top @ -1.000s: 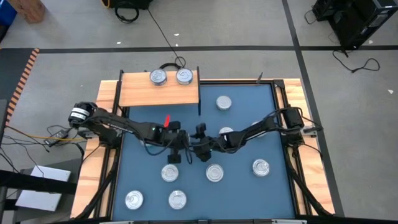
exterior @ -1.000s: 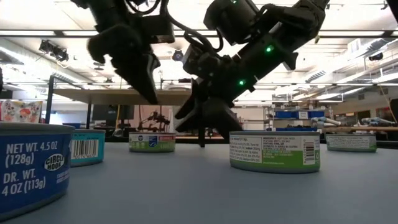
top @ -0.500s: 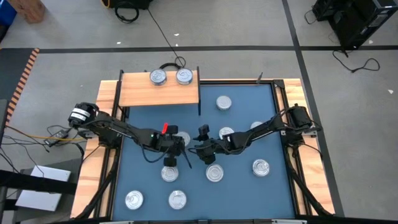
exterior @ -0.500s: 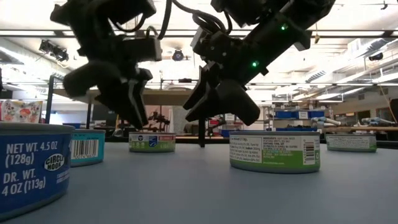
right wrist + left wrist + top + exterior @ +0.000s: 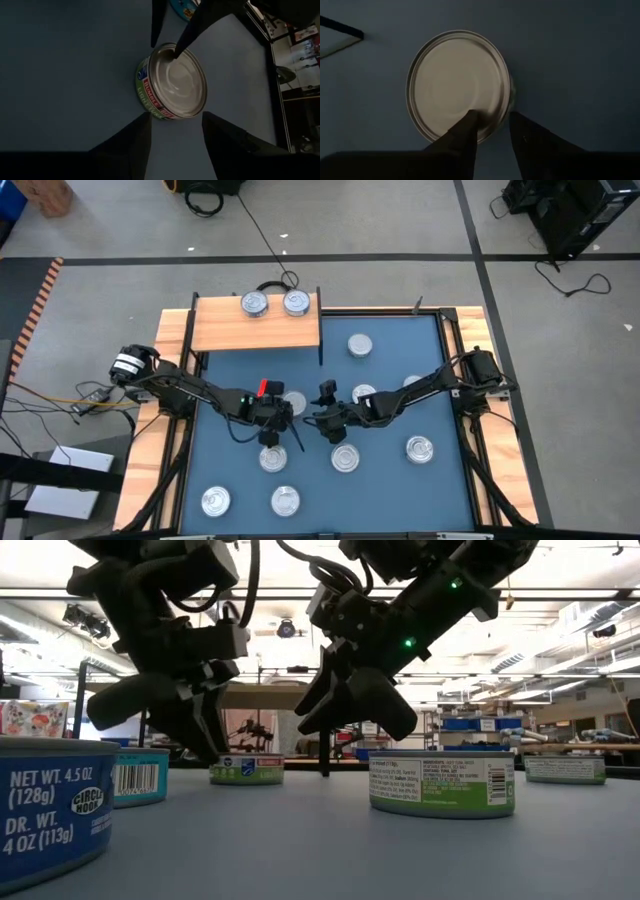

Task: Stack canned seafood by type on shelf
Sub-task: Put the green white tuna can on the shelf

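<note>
Nearest the front edge of the blue table (image 5: 230, 480), two silver-lidded tins (image 5: 215, 500) sit side by side, with the second (image 5: 286, 500) just to the right of the first. A little farther in stands a row of three more: one tin (image 5: 272, 458) under the left arm, one (image 5: 345, 458) in the middle and one (image 5: 420, 448) off to the right. The left pincer (image 5: 280, 430) hangs low over the table's centre with its fingers (image 5: 465, 137) parted around the rim of a tin (image 5: 459, 84), one finger over the lid and one outside the wall, not clamped on it. The right pincer (image 5: 322, 420) faces it from just beside, its fingers (image 5: 127, 145) half open and holding nothing, with a green-labelled tin (image 5: 172, 82) lying on the table ahead of them. Behind the pincers, another tin (image 5: 363, 394) is partly covered by the right arm, and a lone tin (image 5: 359, 345) rests near the table's far edge. At the far left corner the light wooden shelf (image 5: 225, 330) carries two tins, close together, one (image 5: 254, 303) left and one (image 5: 296, 302) right, at its back right part.
</note>
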